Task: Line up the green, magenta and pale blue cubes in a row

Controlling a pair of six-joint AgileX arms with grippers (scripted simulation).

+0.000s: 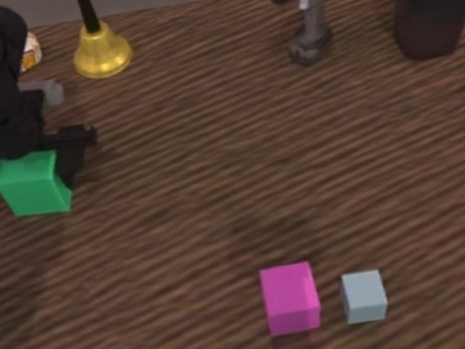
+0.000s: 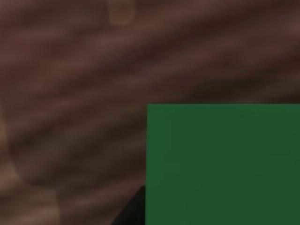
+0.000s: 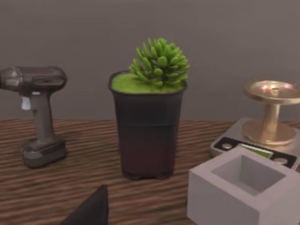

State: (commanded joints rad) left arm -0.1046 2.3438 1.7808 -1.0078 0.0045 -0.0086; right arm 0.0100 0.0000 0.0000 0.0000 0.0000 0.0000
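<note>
The green cube [image 1: 33, 183] sits at about nine o'clock on the table [image 1: 217, 186], directly under the left gripper [image 1: 31, 158], whose black body covers the cube's far edge; its fingers clasp the cube. The left arm reaches down from the eleven o'clock corner. In the left wrist view the green cube [image 2: 222, 164] fills one corner, its edges square to the frame. The magenta cube [image 1: 290, 298] and pale blue cube [image 1: 363, 296] lie side by side at six o'clock, just apart, well away from the green one. The right gripper is out of the top view; its wrist camera faces a potted plant [image 3: 149, 126] and a drill [image 3: 40, 117].
</note>
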